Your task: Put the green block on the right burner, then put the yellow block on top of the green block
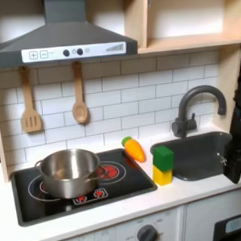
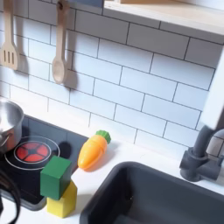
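I see the green block (image 1: 162,154) sitting on top of the yellow block (image 1: 162,174), which is the reverse of the order I want; in both exterior views this small stack stands at the edge of the cooktop (image 2: 26,179), between the burner area and the sink (image 1: 200,156), and not on the red burner ring (image 2: 31,152). The orange carrot (image 2: 92,150) lies just beside the stack on the table (image 1: 18,223), and the steel pot (image 1: 67,172) occupies the other burner. A dark part of the arm (image 1: 236,136) shows at the first exterior view's right edge, but I cannot tell if the hand is open or closed. I judge that both blocks are light and stiff, with plain flat faces that give good grip but may slide a little on each other. I would take the green block first, on two opposite side faces near its middle, and lift it straight up, because a sideways push could easily knock the yellow one over or drag it along.
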Tool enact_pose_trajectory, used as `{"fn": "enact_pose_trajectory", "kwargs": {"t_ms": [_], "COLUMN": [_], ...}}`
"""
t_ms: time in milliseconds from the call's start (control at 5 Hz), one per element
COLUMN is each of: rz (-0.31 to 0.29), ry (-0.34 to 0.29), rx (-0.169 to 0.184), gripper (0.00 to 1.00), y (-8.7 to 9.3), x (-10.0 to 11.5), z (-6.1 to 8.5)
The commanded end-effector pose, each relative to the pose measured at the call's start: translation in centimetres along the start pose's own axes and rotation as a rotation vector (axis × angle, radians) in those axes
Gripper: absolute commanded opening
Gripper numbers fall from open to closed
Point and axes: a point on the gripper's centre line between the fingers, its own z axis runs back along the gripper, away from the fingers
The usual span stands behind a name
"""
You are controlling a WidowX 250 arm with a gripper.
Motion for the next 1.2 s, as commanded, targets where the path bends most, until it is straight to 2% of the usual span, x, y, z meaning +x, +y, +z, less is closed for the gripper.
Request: {"fn": "enact_pose_trajectory", "kwargs": {"t_ms": [0, 600, 1000], "rz": [0.0, 0.06, 0.106], "ry": [-0.002, 0.001, 0.001], "rx": [0.0, 0.003, -0.003], "gripper": [1.0, 1.0, 1.0], "y": [0.0, 1.3, 2.3], "x": [0.0, 3.3, 7.4], "z": [0.0, -2.2, -4.0]}}
